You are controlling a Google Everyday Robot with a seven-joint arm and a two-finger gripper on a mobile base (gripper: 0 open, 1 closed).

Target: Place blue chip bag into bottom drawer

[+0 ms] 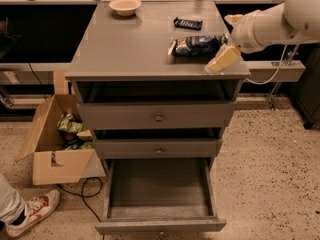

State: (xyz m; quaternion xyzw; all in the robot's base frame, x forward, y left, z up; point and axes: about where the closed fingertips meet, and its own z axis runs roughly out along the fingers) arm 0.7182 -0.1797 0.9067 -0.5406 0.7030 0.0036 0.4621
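The blue chip bag point(196, 45) lies on the right side of the grey cabinet top point(135, 49). My gripper point(223, 59) hangs over the top's right front corner, just right of and in front of the bag, not touching it. The white arm reaches in from the upper right. The bottom drawer point(159, 191) is pulled out and its tray holds nothing.
A small black bar point(188, 22) and a pale bowl point(124, 6) sit at the back of the top. Two upper drawers point(157, 118) are partly open. A cardboard box point(56, 141) with green snack bags stands on the floor at left, beside a person's shoe point(32, 213).
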